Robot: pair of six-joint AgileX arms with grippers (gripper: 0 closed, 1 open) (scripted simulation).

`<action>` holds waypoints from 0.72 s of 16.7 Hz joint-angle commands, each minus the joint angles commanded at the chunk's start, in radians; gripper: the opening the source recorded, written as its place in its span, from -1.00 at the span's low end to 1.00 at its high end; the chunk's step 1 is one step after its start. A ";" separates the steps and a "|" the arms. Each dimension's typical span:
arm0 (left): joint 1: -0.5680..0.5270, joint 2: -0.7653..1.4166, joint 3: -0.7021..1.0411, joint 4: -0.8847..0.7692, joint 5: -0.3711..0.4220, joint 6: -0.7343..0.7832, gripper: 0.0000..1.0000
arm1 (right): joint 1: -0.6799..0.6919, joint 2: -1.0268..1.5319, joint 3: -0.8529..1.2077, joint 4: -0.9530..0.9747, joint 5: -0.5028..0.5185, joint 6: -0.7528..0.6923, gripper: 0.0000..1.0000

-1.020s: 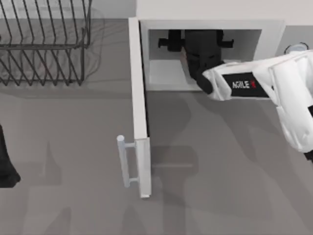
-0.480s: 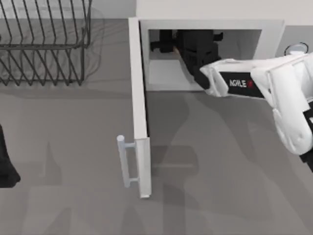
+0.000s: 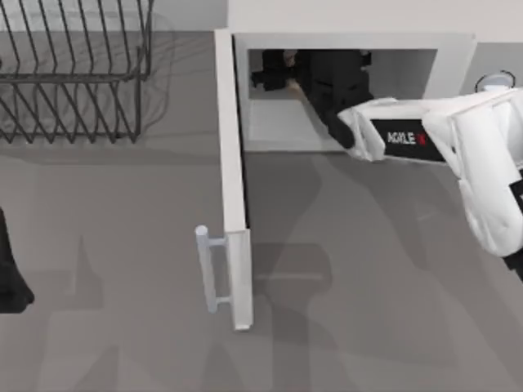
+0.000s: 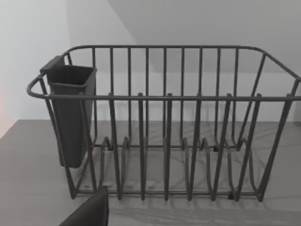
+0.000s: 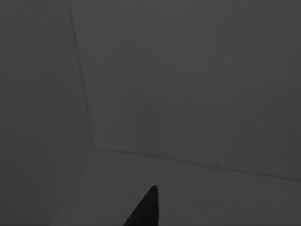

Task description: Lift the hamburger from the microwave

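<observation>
White microwave: stands at the upper middle of the top view, its pale cavity facing down the frame.
Door: swung fully open, edge-on, running from the cavity's left side down toward the frame's centre; its bar handle sits on the left face near the lower end.
Knob: one round silver-blue knob at the right end of the microwave front, partly covered by the arm.
Right arm: white, entering from the right edge and reaching up-left into the cavity.
Right gripper: black, deep inside the cavity, in its upper left part near the hinge side.
Right grip state: cannot tell — the black parts merge in the shadow of the cavity.
Hamburger: inside the microwave, hidden among the black gripper parts at the cavity's upper left; whether the gripper touches it, cannot tell.
Cavity floor: a bare pale strip below the gripper.
Right wrist view: dark.
Left arm: parked at the left edge of the top view, well apart from the microwave.
Dish rack: dark wire — at the top view's upper left, faced by the left wrist camera, with a dark cup hung on one end.
</observation>
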 joint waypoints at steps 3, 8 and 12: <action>0.000 0.000 0.000 0.000 0.000 0.000 1.00 | 0.017 -0.211 -0.209 -0.024 0.038 0.019 -1.00; 0.000 0.000 0.000 0.000 0.000 0.000 1.00 | 0.054 -0.682 -0.674 -0.075 0.116 0.059 -1.00; 0.000 0.000 0.000 0.000 0.000 0.000 1.00 | 0.082 -1.051 -1.039 -0.116 0.178 0.091 -1.00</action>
